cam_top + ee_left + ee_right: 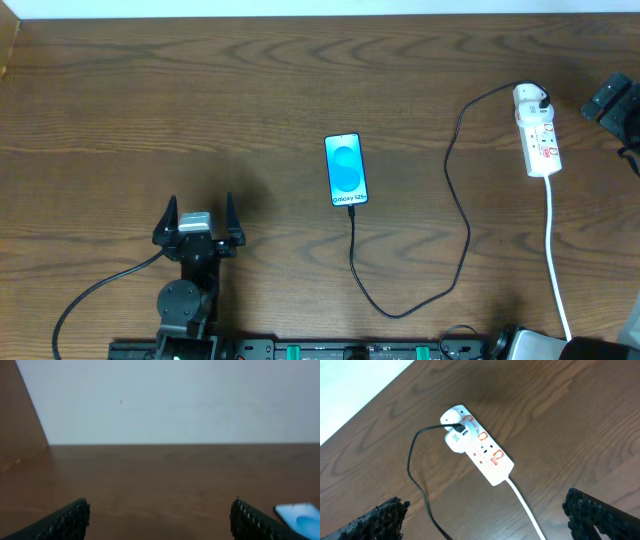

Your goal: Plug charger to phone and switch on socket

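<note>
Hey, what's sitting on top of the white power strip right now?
A white adapter sits on one end of the socket, with the black charger cable leaving it. The outlet beneath the adapter is covered.

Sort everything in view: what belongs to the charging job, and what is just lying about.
Job: phone, charger cable, white adapter, socket strip.
Not the job: only the wooden table and the pale wall; no stray items show.
</note>
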Robot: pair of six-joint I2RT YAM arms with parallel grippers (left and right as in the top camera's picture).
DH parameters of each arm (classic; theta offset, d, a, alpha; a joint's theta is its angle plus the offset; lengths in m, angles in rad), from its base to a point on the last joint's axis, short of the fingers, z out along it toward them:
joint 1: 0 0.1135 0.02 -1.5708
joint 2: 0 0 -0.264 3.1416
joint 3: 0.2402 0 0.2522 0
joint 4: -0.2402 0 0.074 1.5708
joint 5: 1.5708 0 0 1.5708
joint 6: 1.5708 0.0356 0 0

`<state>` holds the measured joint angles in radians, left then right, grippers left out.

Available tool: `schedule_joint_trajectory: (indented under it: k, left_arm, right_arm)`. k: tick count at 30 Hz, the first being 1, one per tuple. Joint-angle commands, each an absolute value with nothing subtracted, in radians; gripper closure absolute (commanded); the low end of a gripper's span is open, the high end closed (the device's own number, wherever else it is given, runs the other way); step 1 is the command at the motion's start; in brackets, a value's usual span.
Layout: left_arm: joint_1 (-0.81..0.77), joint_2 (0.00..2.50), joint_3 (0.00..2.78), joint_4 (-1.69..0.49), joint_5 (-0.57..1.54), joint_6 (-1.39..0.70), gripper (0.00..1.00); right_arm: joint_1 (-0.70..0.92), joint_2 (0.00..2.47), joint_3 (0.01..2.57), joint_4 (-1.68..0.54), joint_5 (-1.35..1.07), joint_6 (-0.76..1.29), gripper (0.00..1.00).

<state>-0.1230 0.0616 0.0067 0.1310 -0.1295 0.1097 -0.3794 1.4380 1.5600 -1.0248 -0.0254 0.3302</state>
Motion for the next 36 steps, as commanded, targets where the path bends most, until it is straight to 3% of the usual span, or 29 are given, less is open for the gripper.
schedule_joint_trajectory:
  k: [1,5,18,36]
  left_arm:
    - [-0.089,0.002,0.004,0.044,-0.097,0.118,0.11]
    - [-0.061,0.001,0.004,-0.070,-0.078,0.072,0.11]
    - [-0.016,0.001,0.004,-0.070,-0.079,-0.040,0.11]
    - [-0.016,0.004,0.004,-0.067,-0.079,-0.039,0.11]
  right_arm:
    - [-0.378,1.435,1.563,-1.026,-0.013,0.340,0.01]
    - [-0.378,1.435,1.563,-1.026,-0.014,0.340,0.01]
    - [-0.378,1.435,1.563,-1.026,-0.014,0.340,0.01]
    - [-0.378,1.435,1.563,-1.026,-0.014,0.340,0.01]
